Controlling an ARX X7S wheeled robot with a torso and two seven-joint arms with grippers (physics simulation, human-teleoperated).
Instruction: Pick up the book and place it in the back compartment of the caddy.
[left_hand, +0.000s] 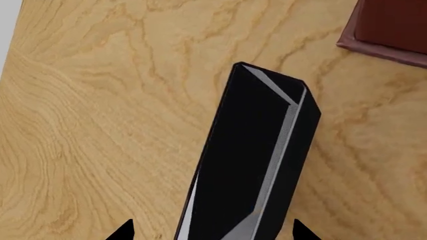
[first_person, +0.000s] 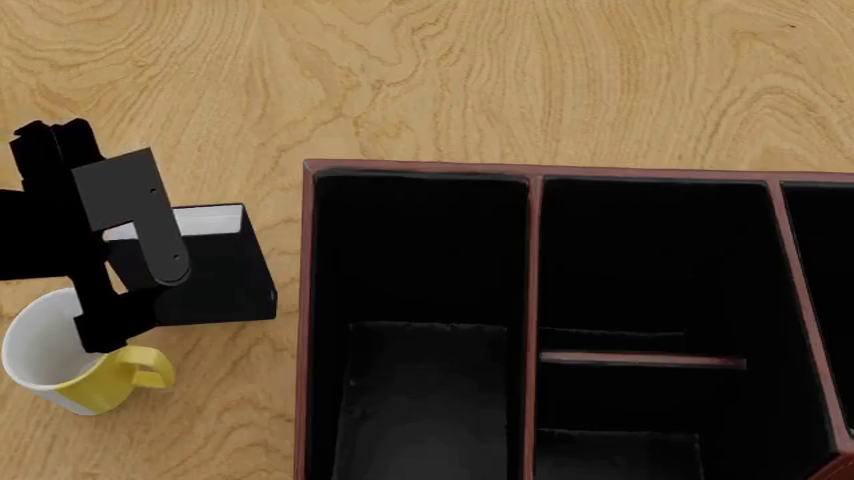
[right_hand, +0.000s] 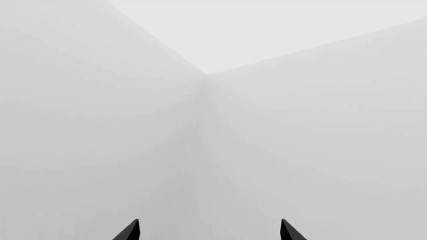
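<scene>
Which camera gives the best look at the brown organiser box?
The head view: the caddy shows from above, its black compartments and crossbar visible. The left wrist view catches only one corner. The right wrist view shows just blank walls.

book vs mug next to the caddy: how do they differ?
Colour: the small black hardcover book with white page edges is dark; the white mug with yellow handle and base is light.
Shape: the book is a flat-sided block, the mug round and open-topped.
Contact: the left gripper is at the book; the mug is not held.
Both sit on the wooden table, left of the reddish-brown caddy.
</scene>
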